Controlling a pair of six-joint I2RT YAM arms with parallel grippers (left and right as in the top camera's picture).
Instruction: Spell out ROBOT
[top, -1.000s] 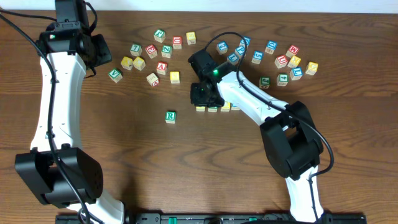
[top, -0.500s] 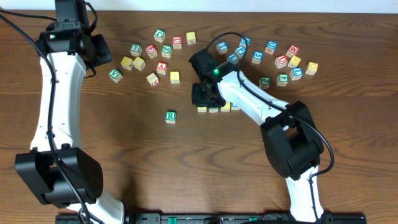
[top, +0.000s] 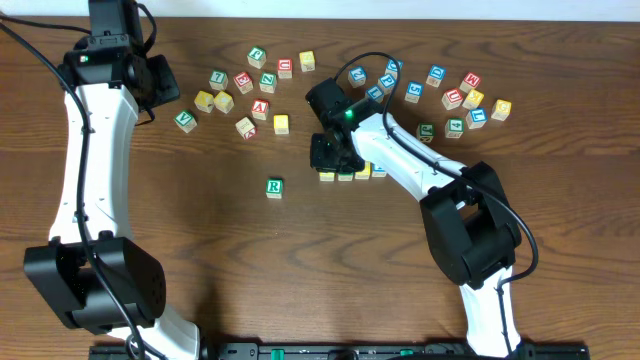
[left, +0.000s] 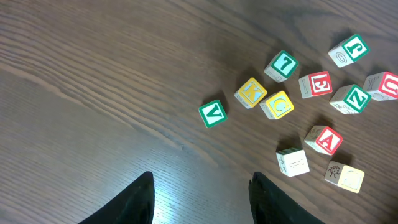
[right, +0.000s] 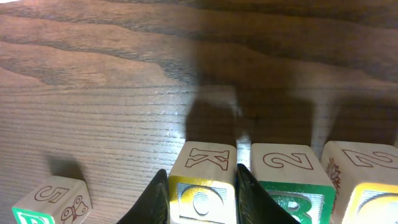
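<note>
O cube: a small wooden yellow-faced O cube (right: 202, 177) with a red K on its top. It stands on the dark wooden counter (top: 200, 260) at the left end of a short row, mid-counter.
Right jaws: opening around the yellow-faced O cube, with one black finger (right: 154, 199) on its left and the other on its right. The cube sits flat on the counter.
B cube: a wooden green-lettered B cube (right: 281, 180) with a 2 on its top, just right of the O cube, with the right-hand finger between the two.
Next in the row: a second yellow-faced cube (right: 367, 186), just right of the B cube and cut off by the frame edge. Its letter cannot be read.
R cube: a wooden green-lettered R cube (top: 274, 187), alone on the counter. It lies left of the row and nearer than it, apart from it.
Row from above: partly hidden under the white right arm (top: 400, 165).
Left jaws: apart with nothing between them, hovering over bare counter at the far left.
Loose cubes, far left: a green V cube (left: 212, 112), a yellow K cube (left: 250, 93) touching a yellow C cube (left: 278, 104), and a red A cube (left: 324, 140).
Loose cubes, far right: a scatter of blue, red and yellow cubes (top: 455, 97).
</note>
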